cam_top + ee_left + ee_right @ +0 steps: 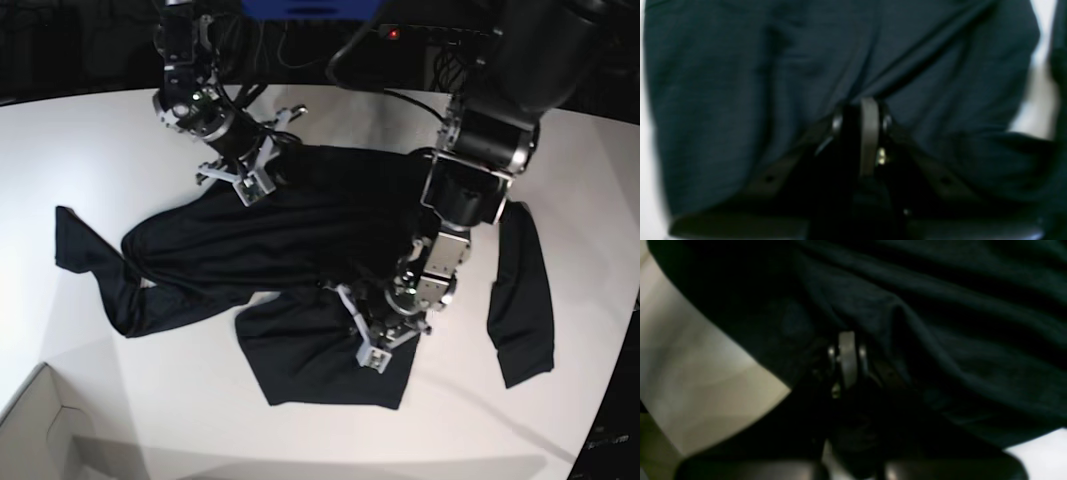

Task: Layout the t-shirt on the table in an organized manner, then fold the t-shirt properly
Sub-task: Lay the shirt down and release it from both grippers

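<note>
We see both arms reaching low: left gripper (372,340) and right gripper (250,172) each pinching the t-shirt (300,230) on the white table (90,140).

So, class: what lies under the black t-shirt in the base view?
Under the black t-shirt the white table shows all round its edges. The tabletop beneath the cloth is covered, so anything lying there cannot be seen.
</note>
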Motion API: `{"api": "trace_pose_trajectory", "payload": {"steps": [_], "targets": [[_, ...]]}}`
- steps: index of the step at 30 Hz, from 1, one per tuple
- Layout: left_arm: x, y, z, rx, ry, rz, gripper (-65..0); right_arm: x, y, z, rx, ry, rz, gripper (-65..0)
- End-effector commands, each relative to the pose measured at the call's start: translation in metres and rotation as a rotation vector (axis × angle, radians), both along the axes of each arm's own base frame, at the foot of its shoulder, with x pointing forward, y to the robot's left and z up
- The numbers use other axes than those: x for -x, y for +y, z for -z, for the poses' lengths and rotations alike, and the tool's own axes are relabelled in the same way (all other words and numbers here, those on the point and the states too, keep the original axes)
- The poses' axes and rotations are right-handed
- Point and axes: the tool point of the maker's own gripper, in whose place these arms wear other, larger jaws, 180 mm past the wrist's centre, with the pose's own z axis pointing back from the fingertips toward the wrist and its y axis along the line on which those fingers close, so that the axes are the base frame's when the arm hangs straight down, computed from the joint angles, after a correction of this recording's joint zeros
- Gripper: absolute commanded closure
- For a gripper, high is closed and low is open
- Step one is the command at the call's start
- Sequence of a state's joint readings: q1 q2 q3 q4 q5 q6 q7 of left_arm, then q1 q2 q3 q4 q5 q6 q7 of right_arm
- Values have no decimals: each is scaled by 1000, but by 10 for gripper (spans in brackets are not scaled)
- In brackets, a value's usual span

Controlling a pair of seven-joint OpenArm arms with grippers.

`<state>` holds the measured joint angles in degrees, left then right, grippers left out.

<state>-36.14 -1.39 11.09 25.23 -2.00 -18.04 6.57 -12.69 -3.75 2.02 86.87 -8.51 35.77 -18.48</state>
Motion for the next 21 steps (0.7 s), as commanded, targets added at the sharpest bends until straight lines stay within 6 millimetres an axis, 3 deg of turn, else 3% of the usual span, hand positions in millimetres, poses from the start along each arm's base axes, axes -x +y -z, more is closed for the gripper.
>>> {"api": "trace_pose_trajectory", "payload": {"steps": [1,5,7,13,16,21], "targets": [[-12,20,-10,-15,-24,-43,-70,0,-20,12,74,36,18,0],[-16,76,-12,-25,-26,-147,-70,3,-63,38,131,105,65,0],[-9,98,-4,-26,-8,-186,-70,3,-84,45,147,121,102,0],[20,159,17,-27,34,-315,-69,-6,-145,39,200,86,202,0],[45,183,29,-32,69,-372,-69,-19,-167,32,230,67,230,0],[75,202,14,-44,27,-421,-70,-37,-205,28,248,64,305,0]]}}
